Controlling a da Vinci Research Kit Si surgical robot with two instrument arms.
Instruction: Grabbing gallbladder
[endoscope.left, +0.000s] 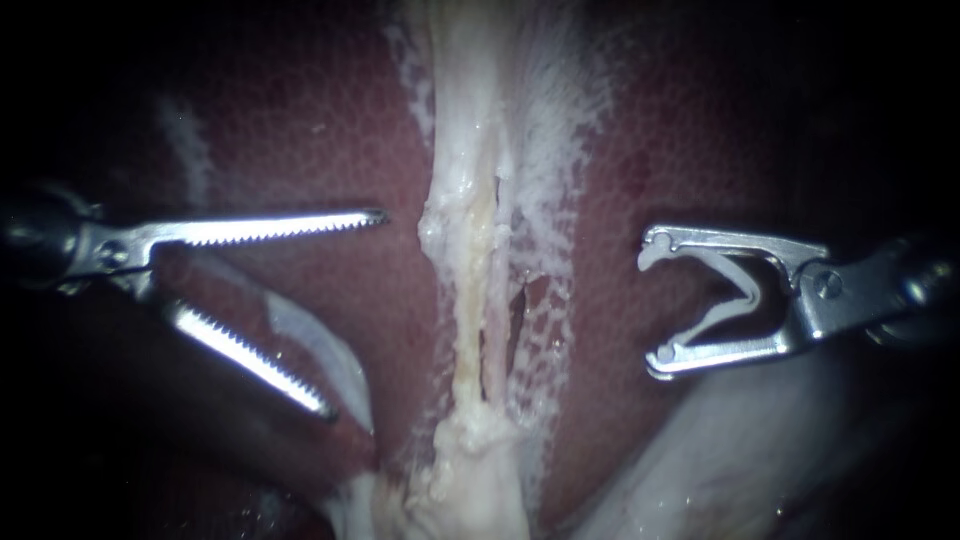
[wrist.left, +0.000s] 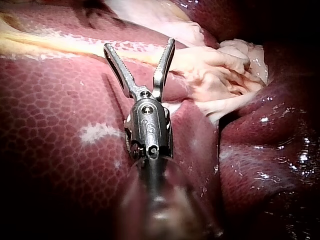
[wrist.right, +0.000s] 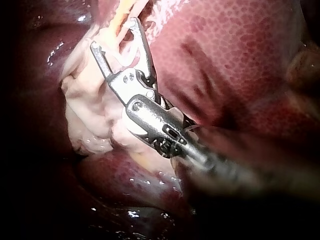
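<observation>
A strip of tissue (endoscope.left: 465, 200) runs from far to near down the middle, on the liver (endoscope.left: 650, 150), which spreads to both sides. The left instrument (endoscope.left: 357, 313) lies left of the strip and the right instrument (endoscope.left: 650, 305) right of it, both pointing inward, apart from it. A lump of tissue (endoscope.left: 470, 470) sits at the strip's near end.

Pale, lumpy gallbladder (endoscope.left: 470, 475) lies between dark liver lobes (endoscope.left: 330, 150).
</observation>
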